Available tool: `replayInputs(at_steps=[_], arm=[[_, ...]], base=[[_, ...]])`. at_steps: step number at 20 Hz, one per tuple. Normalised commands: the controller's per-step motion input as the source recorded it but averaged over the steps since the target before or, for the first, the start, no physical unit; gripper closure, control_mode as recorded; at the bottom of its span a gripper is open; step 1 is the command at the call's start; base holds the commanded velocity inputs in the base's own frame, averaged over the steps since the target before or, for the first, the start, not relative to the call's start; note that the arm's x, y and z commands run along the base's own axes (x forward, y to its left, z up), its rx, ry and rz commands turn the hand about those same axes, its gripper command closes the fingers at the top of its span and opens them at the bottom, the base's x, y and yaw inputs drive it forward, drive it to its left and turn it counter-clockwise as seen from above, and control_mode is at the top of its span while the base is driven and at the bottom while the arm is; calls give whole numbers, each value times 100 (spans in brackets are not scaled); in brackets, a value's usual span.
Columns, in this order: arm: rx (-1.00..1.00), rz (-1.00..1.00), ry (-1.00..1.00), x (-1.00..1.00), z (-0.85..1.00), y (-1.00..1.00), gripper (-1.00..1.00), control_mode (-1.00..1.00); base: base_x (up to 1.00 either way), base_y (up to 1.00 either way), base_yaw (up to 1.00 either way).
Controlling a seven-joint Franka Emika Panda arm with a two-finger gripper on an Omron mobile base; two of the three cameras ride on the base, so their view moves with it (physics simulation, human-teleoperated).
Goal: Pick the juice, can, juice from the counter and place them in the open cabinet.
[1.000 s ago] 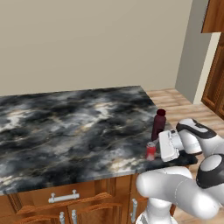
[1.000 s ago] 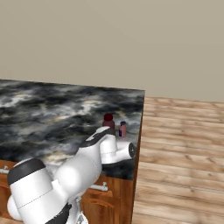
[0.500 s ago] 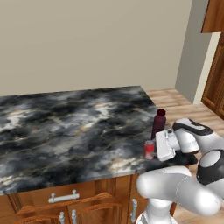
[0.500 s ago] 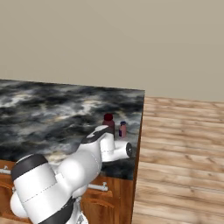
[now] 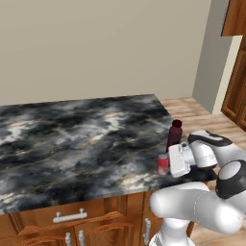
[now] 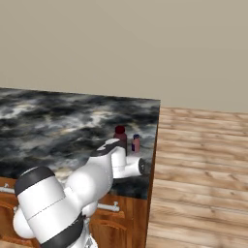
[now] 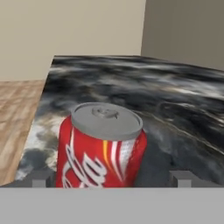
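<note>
The can (image 7: 101,146) stood upright near the table's (image 5: 72,144) front right corner, between my wide-open jaws (image 7: 111,178), which held nothing. I judged it light, rigid but thin-walled and slick, best taken around mid-body with gentle squeeze. Compared with a second earlier, my hand sat slightly closer around it; the can had moved a little left with my hand.

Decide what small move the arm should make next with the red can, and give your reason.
Probably ease the gripper a little further forward, then close. In the hand view the can stands upright on the counter, off-centre between the open fingertips, which reach along its sides, the left one right up against it.
</note>
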Motion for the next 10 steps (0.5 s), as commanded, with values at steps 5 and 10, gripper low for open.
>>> replayInputs(at_steps=[5, 10], arm=[[1, 1, 0, -5, -11, 21, -100, -100], [0, 3, 0, -15, -2, 16, 100, -100]], base=[[0, 0, 0], [0, 0, 0]])
